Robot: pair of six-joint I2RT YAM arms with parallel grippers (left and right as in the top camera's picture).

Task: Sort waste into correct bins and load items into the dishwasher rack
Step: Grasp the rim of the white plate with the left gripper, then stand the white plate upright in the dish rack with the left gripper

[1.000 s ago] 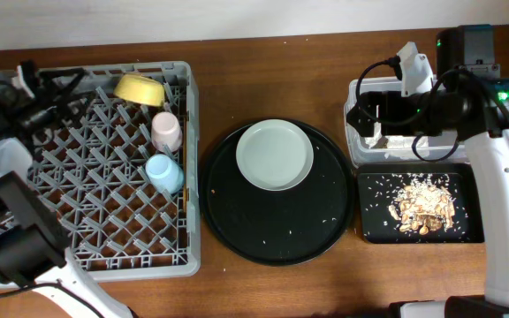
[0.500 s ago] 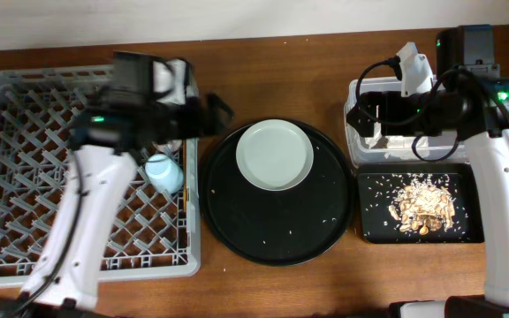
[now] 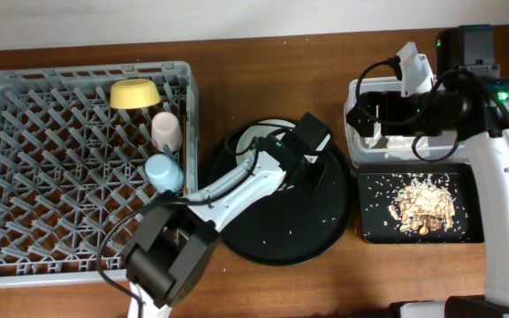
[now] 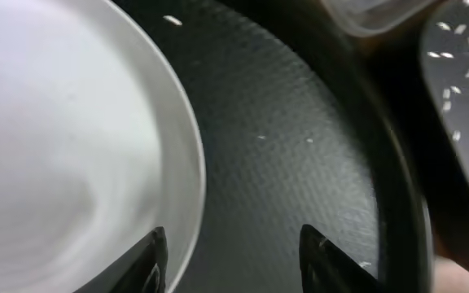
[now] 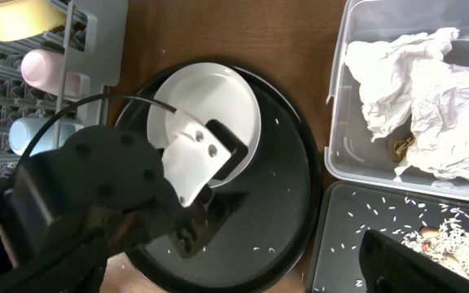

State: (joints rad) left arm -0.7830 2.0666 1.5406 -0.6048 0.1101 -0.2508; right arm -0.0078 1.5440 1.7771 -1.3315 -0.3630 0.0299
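Note:
The pale plate [image 4: 63, 146] lies on a round black tray [image 3: 272, 230], mostly hidden under my left arm in the overhead view. My left gripper [image 4: 234, 244] hangs low over the plate's right rim, jaws apart. One finger [image 4: 155, 260] is over the plate and the other is over the tray, gripping nothing. In the grey rack [image 3: 25, 159] sit a yellow bowl [image 3: 135, 93], a pink cup [image 3: 166, 131] and a blue cup [image 3: 163, 172]. A crumpled napkin [image 5: 414, 89] fills the clear tub [image 5: 340, 155]. Food scraps [image 3: 422, 205] lie in the black rectangular tray [image 3: 365, 225]. My right gripper [image 3: 380, 113] is open above the tub.
Loose rice grains dot the round tray and the rectangular tray. The clear tub and the rectangular tray stand close against the round tray's right side. The rack's wall is just left of the round tray. A pale wall runs along the table's far edge.
My left arm swung from the rack across to the round tray and dropped over the plate's right rim, its jaws narrowing. The right arm has not moved.

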